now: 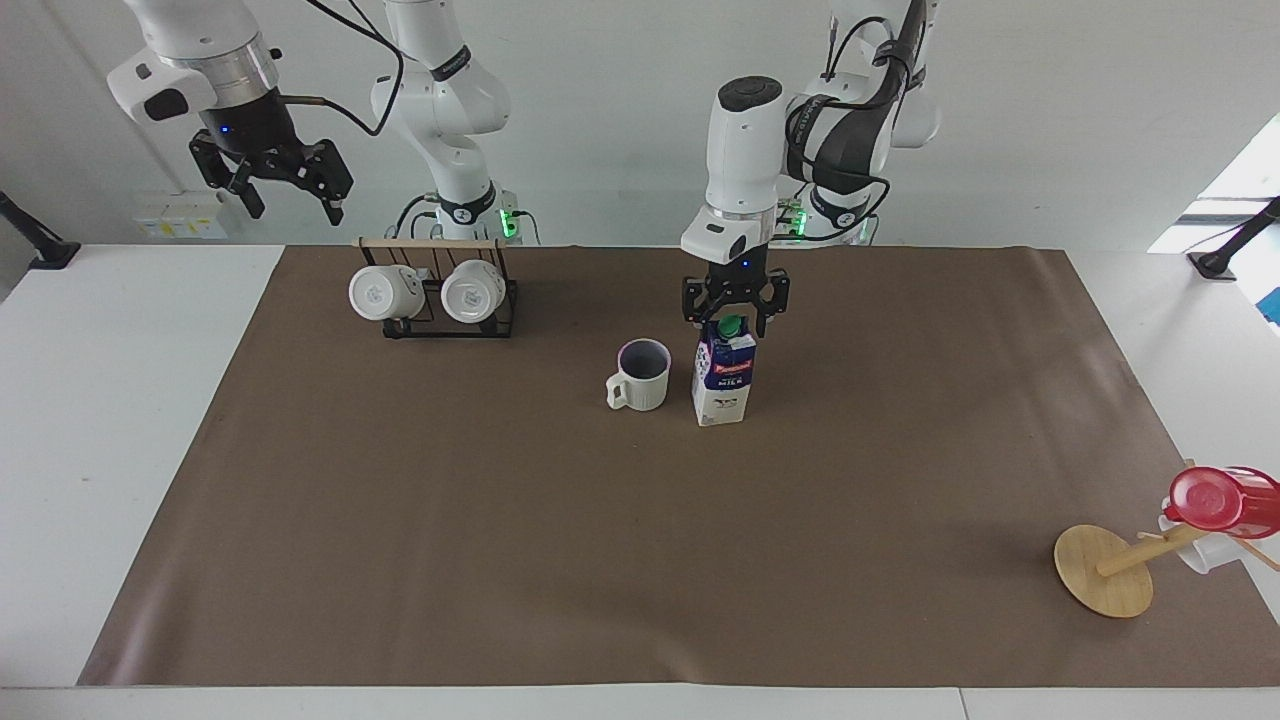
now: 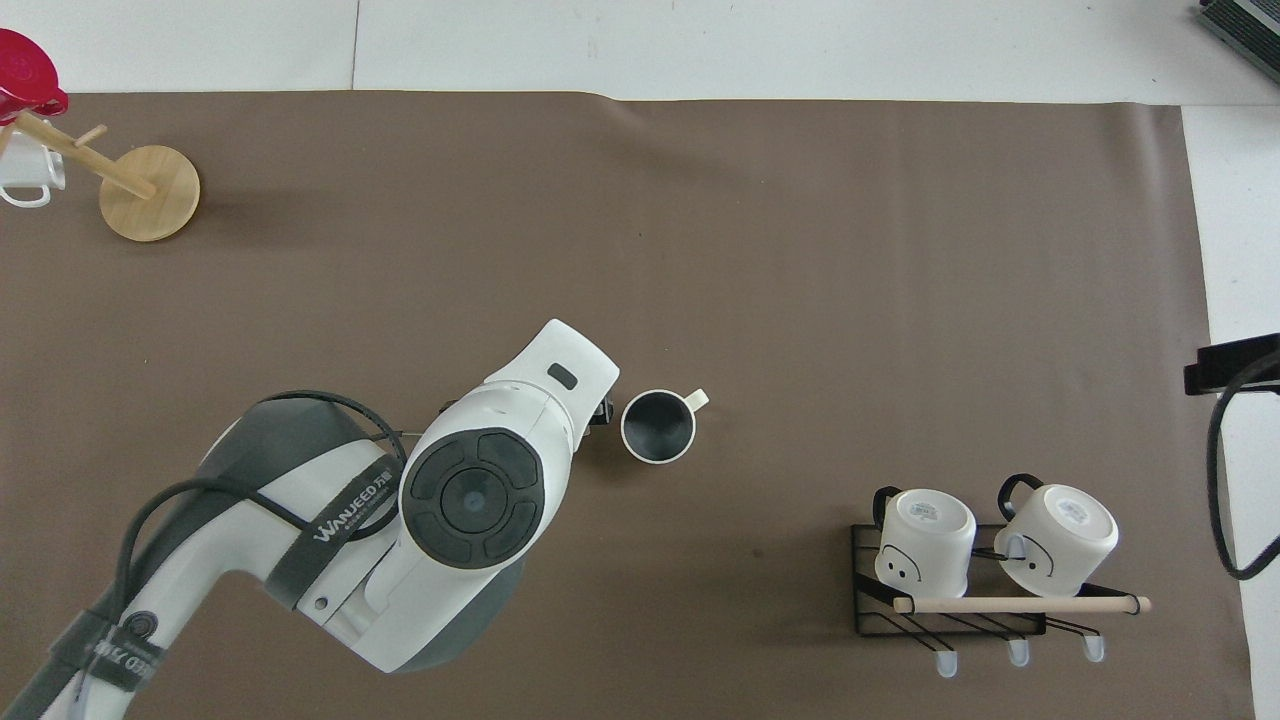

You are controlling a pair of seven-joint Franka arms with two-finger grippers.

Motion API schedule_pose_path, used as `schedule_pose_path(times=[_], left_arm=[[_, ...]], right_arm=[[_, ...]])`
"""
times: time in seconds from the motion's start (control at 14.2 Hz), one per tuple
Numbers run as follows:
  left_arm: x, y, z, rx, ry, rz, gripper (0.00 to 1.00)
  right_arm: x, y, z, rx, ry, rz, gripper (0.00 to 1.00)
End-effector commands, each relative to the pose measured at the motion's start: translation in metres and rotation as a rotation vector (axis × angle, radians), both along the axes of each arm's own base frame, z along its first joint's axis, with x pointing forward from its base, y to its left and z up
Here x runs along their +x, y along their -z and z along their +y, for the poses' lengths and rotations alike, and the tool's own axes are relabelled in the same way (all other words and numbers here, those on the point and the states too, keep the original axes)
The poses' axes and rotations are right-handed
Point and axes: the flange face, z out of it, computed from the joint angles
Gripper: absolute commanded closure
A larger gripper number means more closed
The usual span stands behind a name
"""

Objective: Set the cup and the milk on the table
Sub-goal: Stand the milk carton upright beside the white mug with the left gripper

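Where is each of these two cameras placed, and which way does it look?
Facing view: high across the table, looking at both robots; both arms show, left end effector over the milk, right end effector raised above the mug rack.
Overhead view: above the robots' end, looking steeply down; only the left arm shows.
Shared: the cup, mug rack and brown mat, turned half round.

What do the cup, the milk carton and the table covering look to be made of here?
Cup: probably glazed ceramic, with a thick cream wall, a dark inside and a moulded handle. Milk carton: likely coated paperboard, with flat printed panels, folded edges and a green cap that looks plastic. Table covering: a matte brown sheet, perhaps paper or thin vinyl; its edge ripples slightly.
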Motion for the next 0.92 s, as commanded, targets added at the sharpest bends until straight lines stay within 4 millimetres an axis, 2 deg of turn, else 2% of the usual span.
schedule_pose_path(times=[0.0,0.28,0.42,0.56,0.63,0.85], left_arm=[[0.003,-0.006,-0.003,0.011,-0.001,-0.009,0.0],[0.007,-0.052,-0.001,0.011,-0.053,0.054,0.0],[0.003,-0.076,0.008,0.027,-0.069,0.089,0.0],[-0.001,-0.109,0.025,0.071,-0.028,0.146,0.0],[-0.002,-0.128,0.036,0.096,0.005,0.176,0.0],[0.018,-0.164,0.113,0.102,0.116,0.213,0.0]], right_arm=[[-0.004,-0.001,0.0,-0.001,-0.02,0.003,0.0],[-0.004,-0.001,0.0,-0.001,-0.02,0.003,0.0],[-0.004,-0.001,0.0,-0.001,-0.02,0.003,0.0],[-0.004,-0.001,0.0,-0.001,-0.02,0.003,0.0],[-0.004,-0.001,0.0,-0.001,-0.02,0.003,0.0],[-0.004,-0.001,0.0,-0.001,-0.02,0.003,0.0]])
